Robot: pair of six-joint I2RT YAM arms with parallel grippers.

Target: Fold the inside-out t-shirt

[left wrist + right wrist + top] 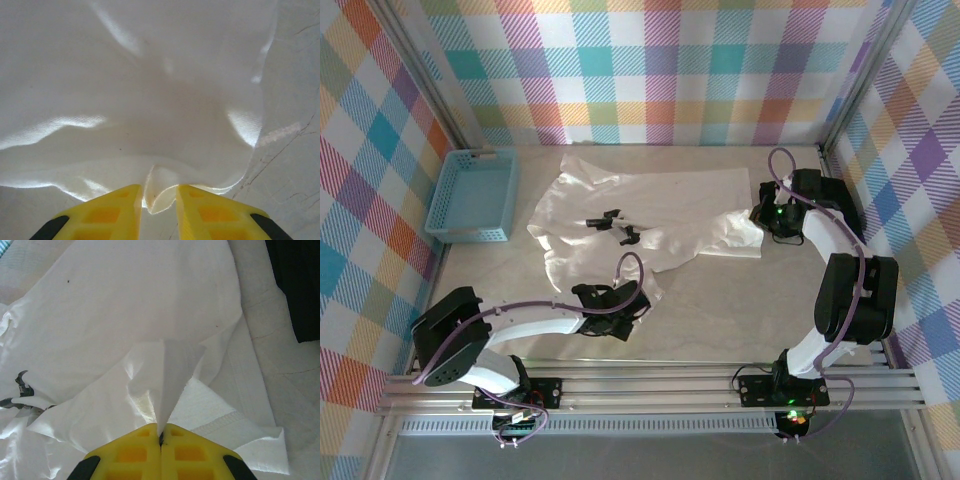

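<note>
The inside-out t-shirt (650, 215) lies spread and wrinkled across the middle of the table, white and slightly shiny, with small black marks (616, 225) near its centre. My left gripper (640, 298) sits at the shirt's near edge. In the left wrist view a curled bit of the hem (159, 187) lies between the yellow fingers (117, 212) of the left gripper (159, 194), which stand apart. My right gripper (762, 216) is at the shirt's right side. In the right wrist view the right gripper (161, 431) is shut on a raised peak of the t-shirt (167, 375).
A blue basket (470, 195) stands at the back left of the table. Plaid walls close in the back and both sides. An aluminium rail (650, 385) runs along the near edge. A dark shape (295, 285) sits beyond the shirt's right edge.
</note>
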